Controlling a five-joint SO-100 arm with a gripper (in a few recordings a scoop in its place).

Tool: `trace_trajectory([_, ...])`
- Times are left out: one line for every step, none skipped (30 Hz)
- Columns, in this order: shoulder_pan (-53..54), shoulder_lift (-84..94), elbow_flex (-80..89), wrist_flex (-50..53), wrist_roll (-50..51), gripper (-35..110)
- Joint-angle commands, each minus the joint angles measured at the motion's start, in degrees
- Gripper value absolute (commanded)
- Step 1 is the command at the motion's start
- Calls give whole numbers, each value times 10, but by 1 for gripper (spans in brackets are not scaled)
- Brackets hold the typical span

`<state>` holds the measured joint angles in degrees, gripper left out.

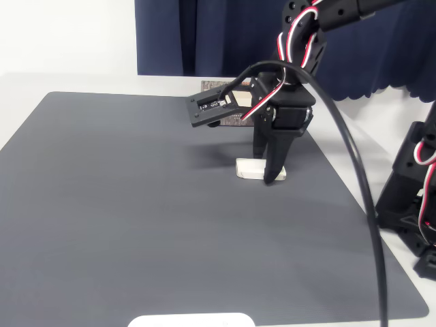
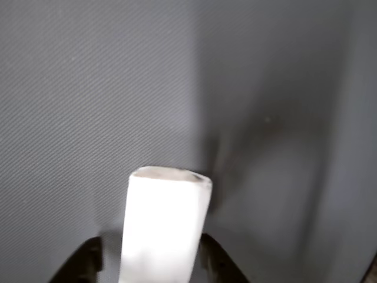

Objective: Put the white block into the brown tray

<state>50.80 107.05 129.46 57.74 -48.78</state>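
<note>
On the grey mat [image 1: 136, 204], right of centre, the gripper [image 1: 267, 174] is open around the white block [image 1: 249, 168]. Next, close on it and lift toward the brown tray [image 1: 219, 87] at the far edge.

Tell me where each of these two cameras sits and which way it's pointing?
Fixed view: stands off the mat's near edge, raised, looking across the grey mat toward the blue curtain; shows the black arm, its gripper down on the white block, and the brown tray behind.
Wrist view: rides on the arm, looking down at the mat; shows two dark fingertips either side of the block.
Shared: block, mat, gripper.
</note>
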Motion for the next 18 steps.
trace_trajectory([5,2,-1,-4,-5,34])
trace_trajectory([5,2,0,-4,-5,33])
trace_trajectory([4,2,1,-4,-6,32])
trace_trajectory([4,2,2,-4,-6,31])
trace_trajectory([3,0,3,-4,-6,31])
trace_trajectory([2,-1,3,-4,-6,30])
trace_trajectory([2,-2,3,-4,-6,30])
trace_trajectory([2,-2,4,-4,-6,30])
trace_trajectory([2,-3,4,-4,-6,29])
trace_trajectory([1,-4,4,-4,-6,28])
trace_trajectory([1,-4,4,-4,-6,27])
trace_trajectory([0,-5,4,-4,-6,26])
trace_trajectory([-1,-6,4,-4,-6,25])
trace_trajectory([-2,-7,4,-4,-7,23])
trace_trajectory([-4,-8,5,-3,-8,20])
trace_trajectory([-5,-8,6,-3,-9,18])
trace_trajectory([-6,-8,8,-3,-12,16])
trace_trajectory([-8,-8,9,-3,-18,14])
